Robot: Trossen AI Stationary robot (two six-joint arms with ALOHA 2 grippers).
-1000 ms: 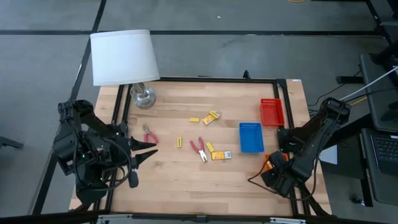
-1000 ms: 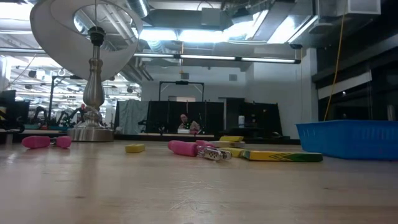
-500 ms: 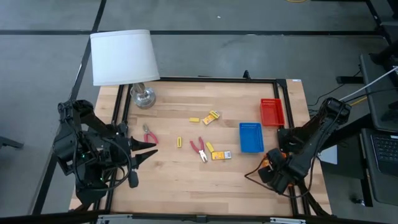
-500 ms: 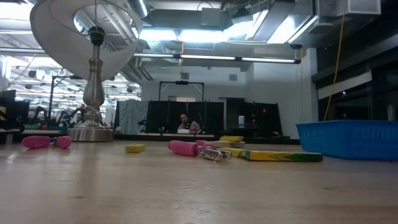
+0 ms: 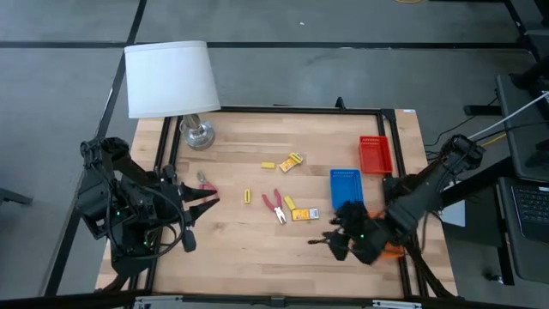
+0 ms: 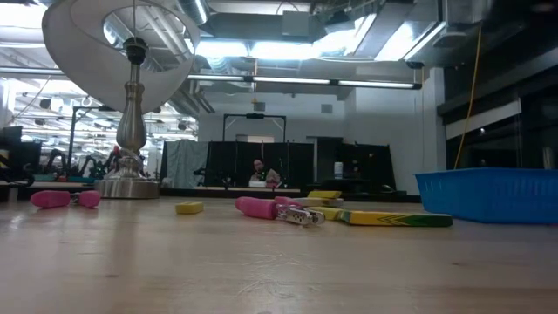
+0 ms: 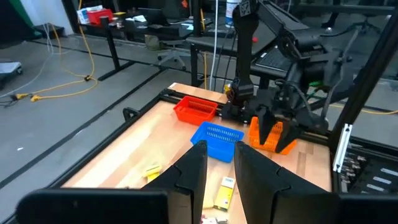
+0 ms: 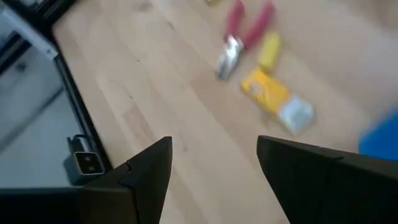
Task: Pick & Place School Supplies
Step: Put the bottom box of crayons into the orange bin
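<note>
step: reach, nothing picked | right gripper [image 5: 330, 243] fingers apart, empty, 5 o'clock of yellow pack [image 5: 305, 214] | left gripper [image 5: 204, 202] parted, idle | next: descend on pack

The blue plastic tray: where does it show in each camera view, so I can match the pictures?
High view: the blue plastic tray lies right of centre, beside the red plastic tray.
Low view: the blue tray sits at the right edge.
Left wrist view: the blue tray is mid-picture, the red tray beyond it.
Right wrist view: only a blue sliver at the edge, probably the tray.
Shared landmark: the flat yellow printed pack.
</note>
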